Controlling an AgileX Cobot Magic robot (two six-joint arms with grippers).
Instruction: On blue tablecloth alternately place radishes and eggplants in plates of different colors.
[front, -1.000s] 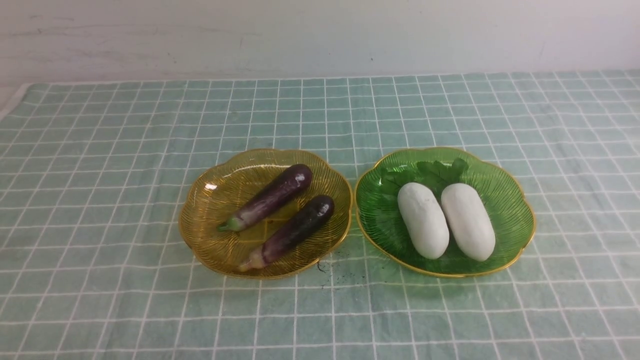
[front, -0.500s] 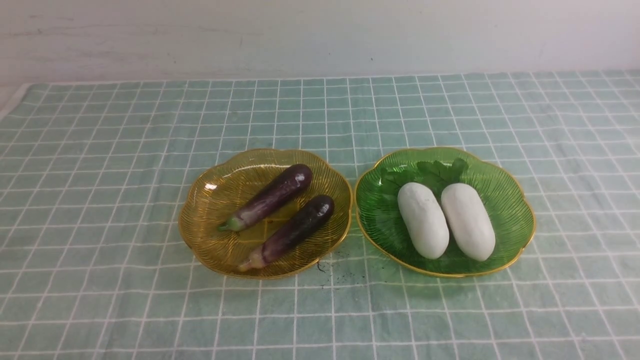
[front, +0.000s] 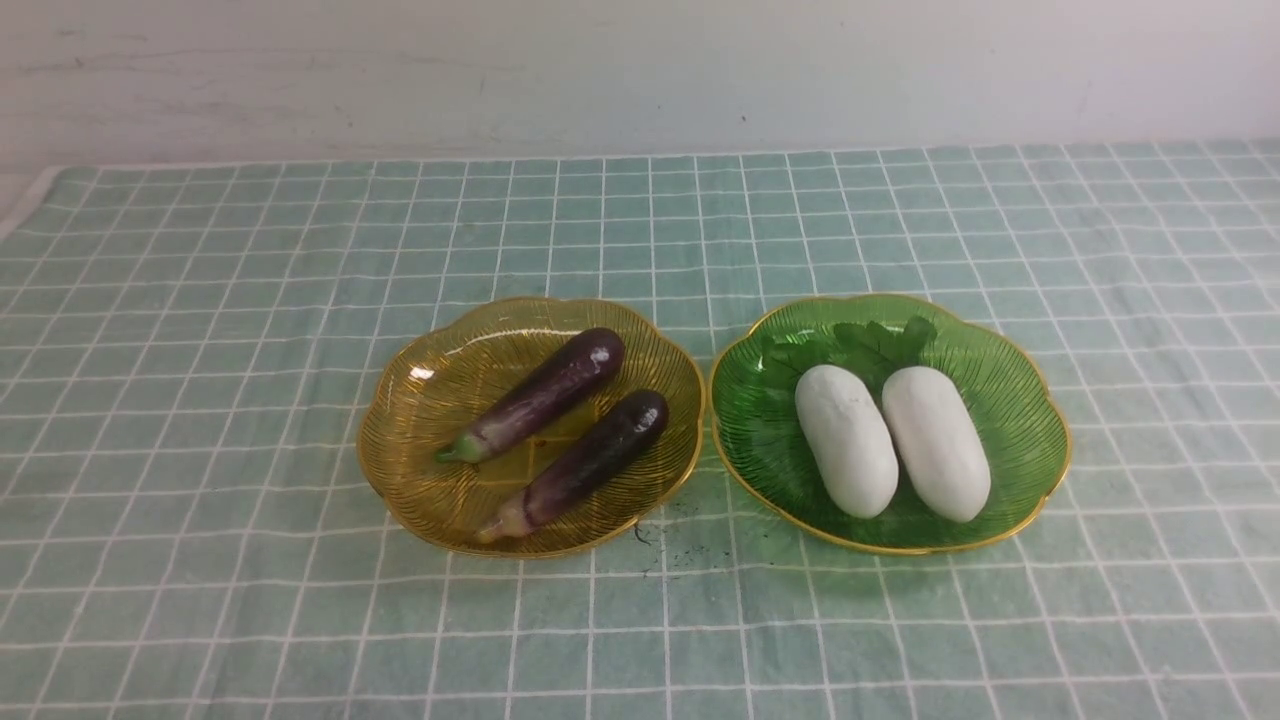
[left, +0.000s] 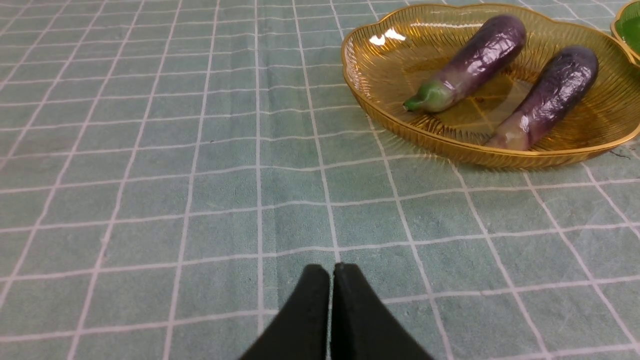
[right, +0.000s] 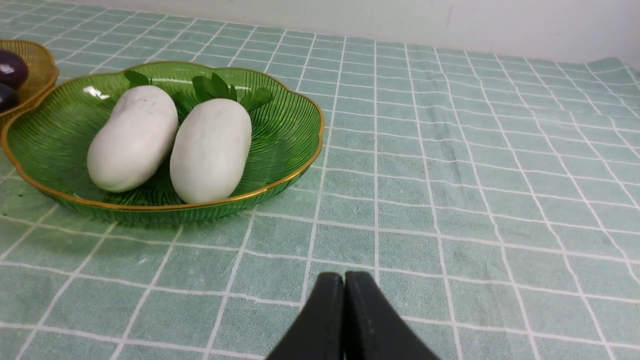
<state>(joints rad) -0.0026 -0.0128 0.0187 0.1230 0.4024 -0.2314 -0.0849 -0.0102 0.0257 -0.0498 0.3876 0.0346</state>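
Left pincer (left: 331, 272) is pressed together on nothing, tips low over bare blue tablecloth (left: 150, 175), on the near side of the amber plate (left: 380, 117) and well apart from it. Right pincer (right: 344, 281) is the same: jaws pressed together, empty, over bare cloth on the near side of the green plate (right: 300, 165) and off toward its outer edge. I read both as parked clear so the plates stay unobstructed; nothing on the cloth looks left to pick. Taking the amber plate as reference: both eggplants (front: 545, 398) (front: 590, 462) lie inside it, side by side on the same diagonal, stem ends toward me, apparently apart by a thin gap. The green plate (front: 1040, 400) sits just right of it, rims nearly touching, and holds both radishes (front: 846, 440) (front: 936, 442) lying flank to flank, seemingly touching, leafy tops toward the far rim. My judgement: sorted by kind, one colour per vegetable, so placement looks complete. The pairs lie parallel probably because each shallow ribbed bowl lets long pieces settle toward its middle. View differences: the front camera shows neither arm at all, only the layout and some dark specks on the cloth at the amber plate's near right rim. The wrist cameras alone show the pincers; the left one sees only a sliver of the green plate, the right one only the eggplants' dark tips.
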